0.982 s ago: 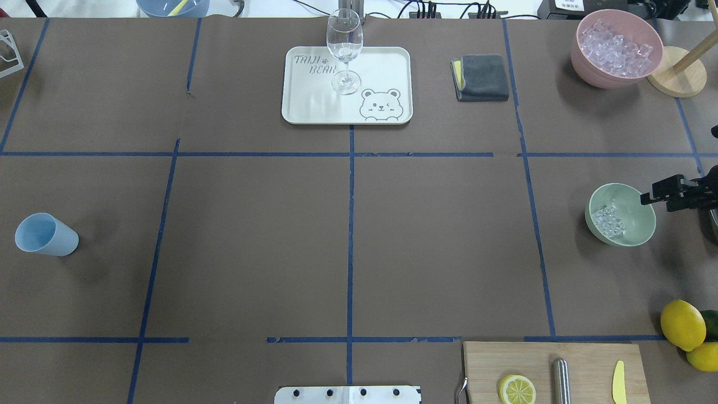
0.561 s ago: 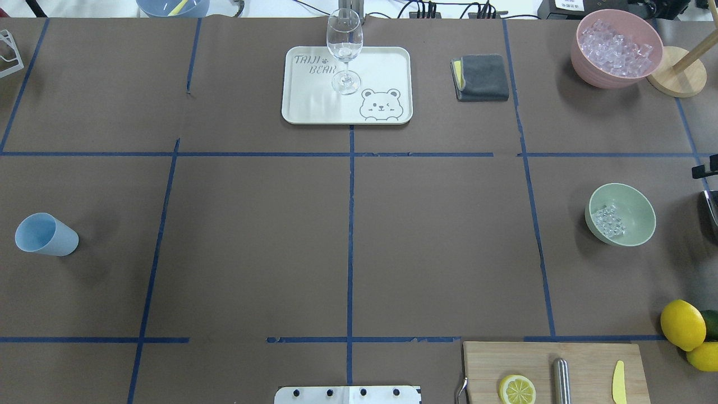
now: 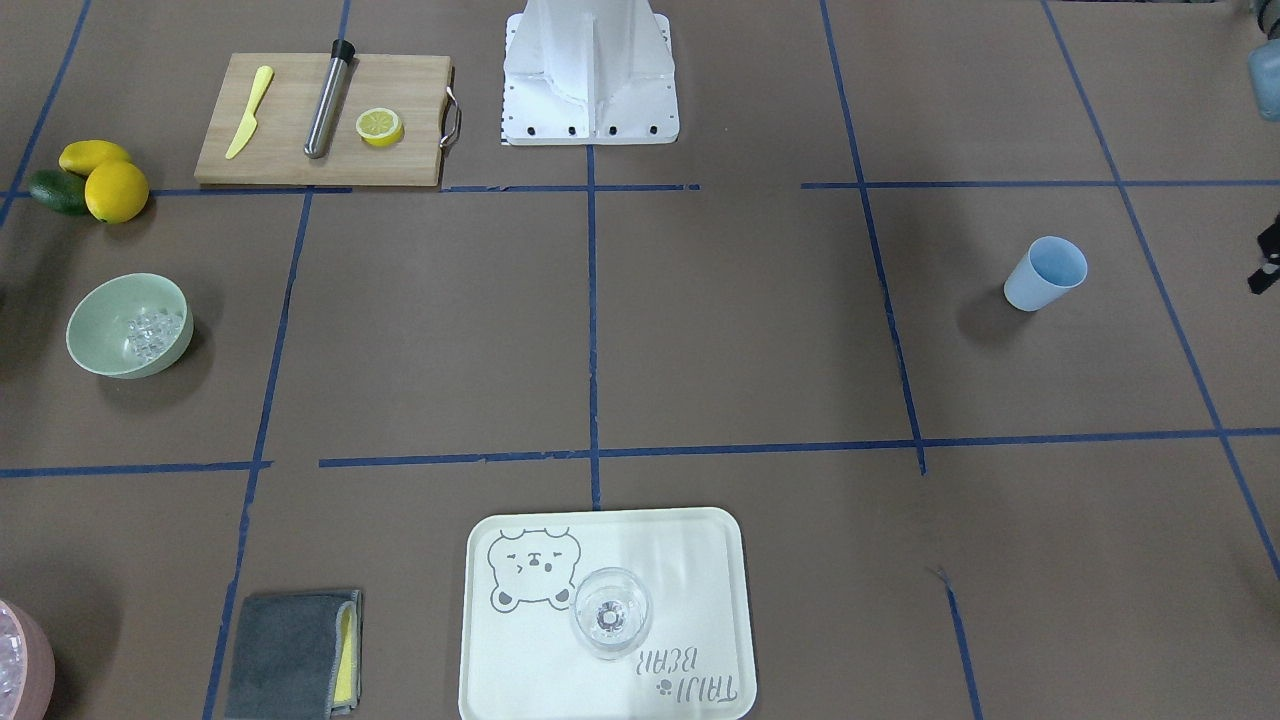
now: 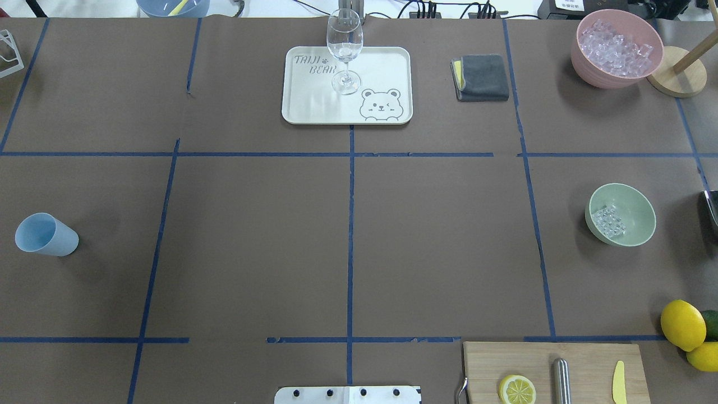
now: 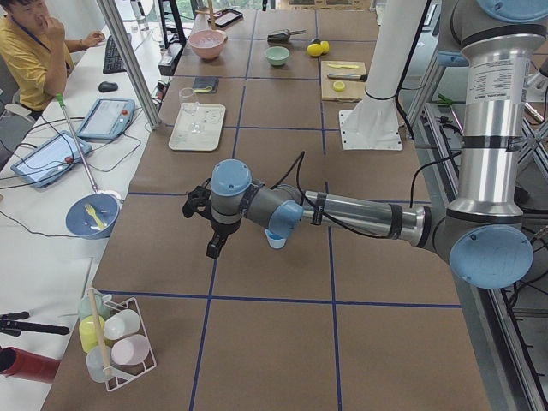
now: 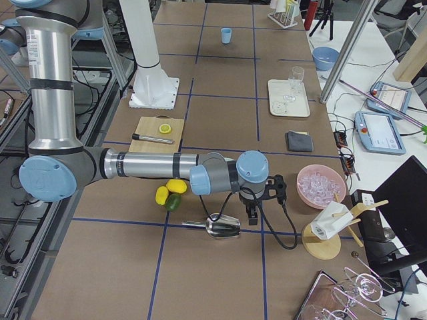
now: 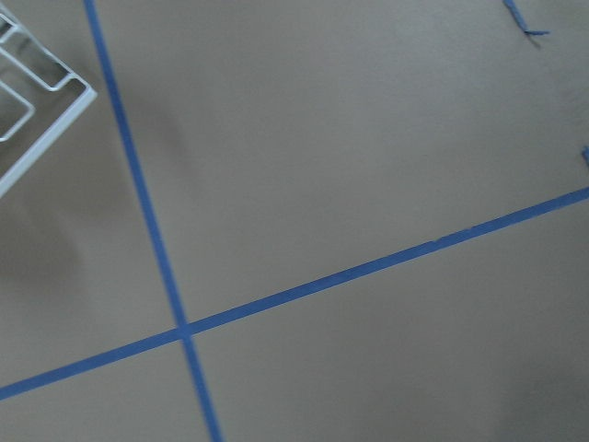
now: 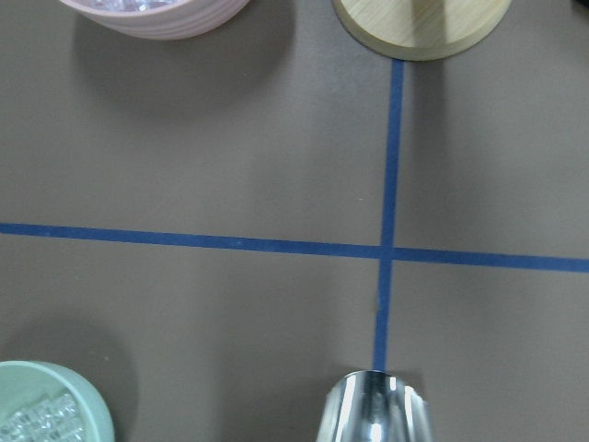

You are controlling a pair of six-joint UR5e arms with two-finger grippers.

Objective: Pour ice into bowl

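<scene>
The sage-green bowl [image 4: 634, 210] stands at the table's right side with a small heap of clear ice [image 4: 608, 220] in it. It also shows in the front view [image 3: 105, 320] with the ice [image 3: 150, 333], and its rim at the lower left of the right wrist view [image 8: 46, 405]. My right gripper [image 6: 261, 200] shows only in the exterior right view, raised just past a metal scoop [image 6: 223, 228]; it is open. My left gripper [image 5: 207, 224] shows in the exterior left view, beyond the blue cup [image 4: 46, 234]; it is open.
A pink bowl of icy pieces [image 4: 616, 47] and a wooden stand [image 4: 676, 72] are at the far right. A tray [image 4: 387, 67] with a wine glass [image 4: 344, 47], a grey cloth [image 4: 482, 77], lemons [image 4: 682, 324] and a cutting board [image 4: 583, 359] are around.
My right gripper, which hung at the green bowl's right rim a second ago, has pulled back to the right and left the overhead view. The bowl and ice have not moved.
</scene>
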